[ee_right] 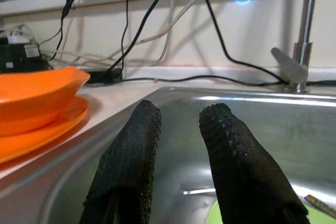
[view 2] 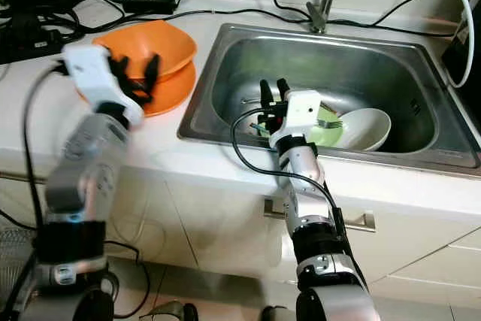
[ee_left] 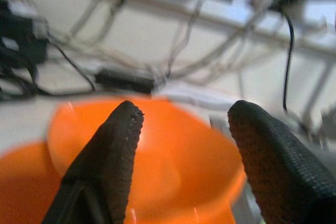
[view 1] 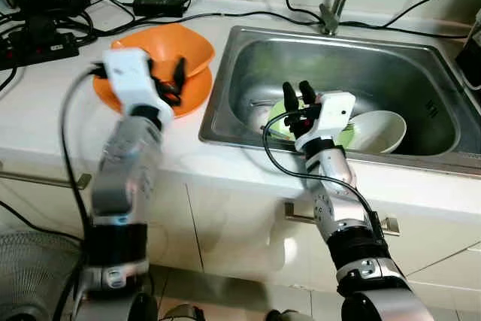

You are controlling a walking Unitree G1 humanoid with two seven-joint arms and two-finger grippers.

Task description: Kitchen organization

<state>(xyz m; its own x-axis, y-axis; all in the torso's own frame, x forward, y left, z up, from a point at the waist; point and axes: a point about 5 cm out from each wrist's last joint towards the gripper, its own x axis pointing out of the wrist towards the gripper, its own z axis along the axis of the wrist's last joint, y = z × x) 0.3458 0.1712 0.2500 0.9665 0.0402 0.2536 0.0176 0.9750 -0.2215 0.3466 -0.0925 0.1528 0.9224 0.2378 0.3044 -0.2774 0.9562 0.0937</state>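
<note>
Where the white counter meets the steel sink, an orange bowl sits in an orange plate at about 10 o'clock in the head views, just beside the sink's rim. The left gripper hovers over the near side of the bowl, its two black fingers spread apart with nothing between them. Inside the sink, toward 3 o'clock, a white bowl lies tilted next to a green plate, on which a fork rests. The right gripper is raised above the sink's near wall, over the green plate; its fingers stand slightly apart and hold nothing. A faucet rises at 12 o'clock behind the basin. Black cables and a power adapter run along the back of the counter, from 10 to 2 o'clock.
</note>
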